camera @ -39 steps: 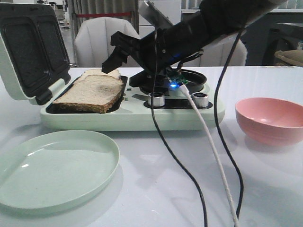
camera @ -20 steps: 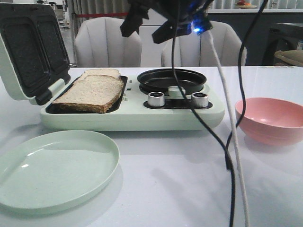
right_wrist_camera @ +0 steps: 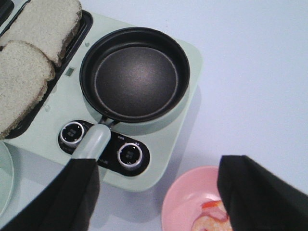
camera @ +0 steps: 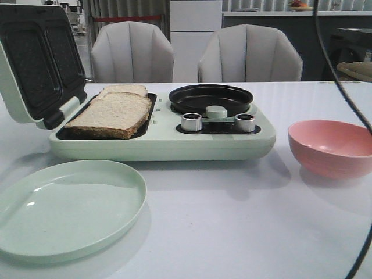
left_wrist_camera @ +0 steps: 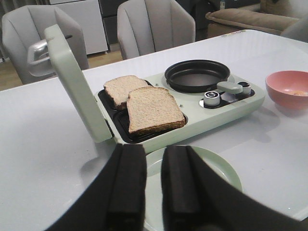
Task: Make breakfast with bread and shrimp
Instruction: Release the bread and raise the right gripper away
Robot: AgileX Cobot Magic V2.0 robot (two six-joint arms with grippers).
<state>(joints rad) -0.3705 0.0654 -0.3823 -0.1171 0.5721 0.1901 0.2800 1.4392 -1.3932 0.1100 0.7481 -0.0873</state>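
My right arm has lifted clear of the front view since a second ago, when it stretched low across the sandwich maker (camera: 157, 142); now only its cables hang at the edge. Its fingers (right_wrist_camera: 159, 192) are spread wide, holding nothing, and hang high over the seam between the maker's knobs and the pink bowl (right_wrist_camera: 192, 202).

The shrimp (right_wrist_camera: 209, 219) lies in that bowl, seen through the gap between my right fingers and a little toward the finger on the bowl's side. The next reach, I judge, is a descent with a sideways move and a turn, and this arm is far nearer than the left. I see only a pale, curled scrap with an orange-red streak, partly hidden by the finger, so I cannot tell its long axis.

My left fingers (left_wrist_camera: 154, 192) are nearly pressed together, a thin gap between them, grasping nothing, above the green plate (left_wrist_camera: 211, 166).

The bread (camera: 110, 113), two beige slices with dark crusts, lies overlapping in the open tray, beside the empty black pan (right_wrist_camera: 134, 77).
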